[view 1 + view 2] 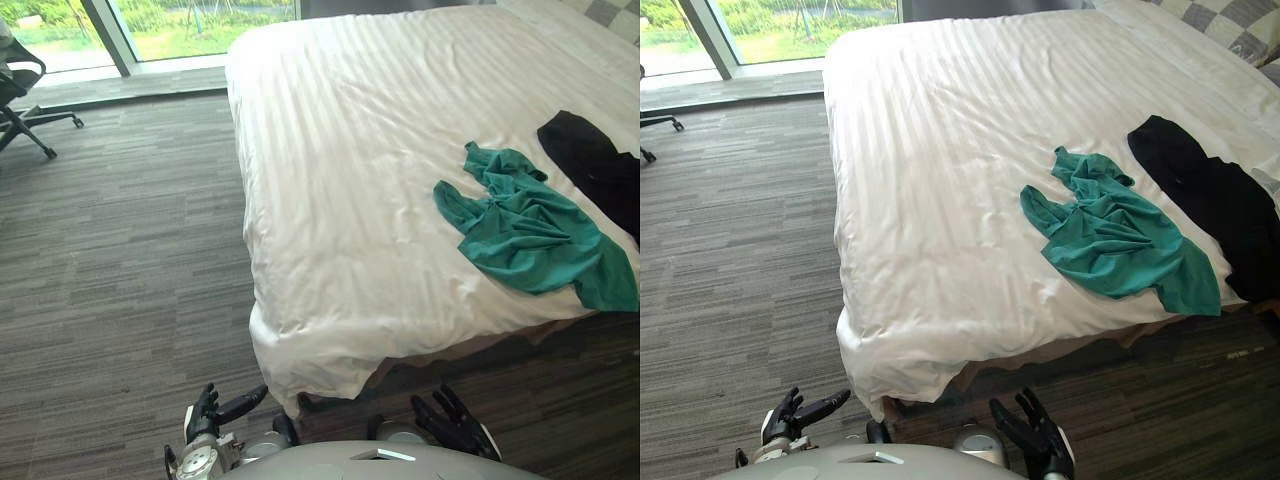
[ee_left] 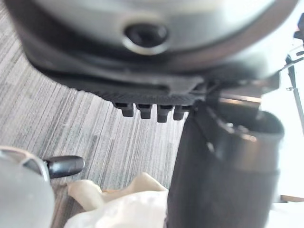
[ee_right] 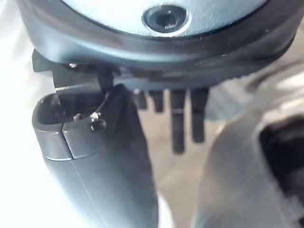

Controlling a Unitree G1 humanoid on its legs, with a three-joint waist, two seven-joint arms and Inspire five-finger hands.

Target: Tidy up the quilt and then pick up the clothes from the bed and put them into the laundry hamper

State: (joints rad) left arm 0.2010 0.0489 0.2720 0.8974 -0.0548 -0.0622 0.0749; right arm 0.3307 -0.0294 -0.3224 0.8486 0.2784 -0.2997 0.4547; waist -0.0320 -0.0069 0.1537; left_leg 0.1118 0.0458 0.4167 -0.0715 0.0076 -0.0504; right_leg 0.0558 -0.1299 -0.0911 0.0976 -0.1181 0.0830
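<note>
So the white quilt (image 1: 330, 150) is spread pretty flat over the bed (image 1: 480, 347), just shallow wrinkles across it. At the bed's nearest corner the quilt droops over in a loose fold towards the floor (image 1: 120, 280), and along the near edge a strip of the brown base shows under its hem.

The clothes are both on top of the quilt. There's a green garment (image 1: 525, 225) bunched up close to the bed's near edge, over towards the right-hand side. A black garment (image 1: 1210, 200) lies just beside it, further right, stretched out along that side. They look slightly apart at the far end, but nearer the edge I honestly can't tell whether they touch.

Both hands are low down, short of the bed's near corner and over the floor, with nothing in them. The left hand (image 1: 205, 415) has its fingers loosely out, one pointing towards the drooping quilt corner without reaching it. In its wrist view the fingers (image 2: 145, 110) show as short stubs with some white cloth beyond them. The right hand (image 1: 458, 420) has its fingers straight and fanned apart, and the right wrist view shows those fingers (image 3: 178, 123) hanging straight too.

A checked pillow (image 1: 1230, 25) sits at the bed's far right corner. An office chair (image 1: 20, 90) stands by the window (image 1: 200, 20), well away from the bed.
</note>
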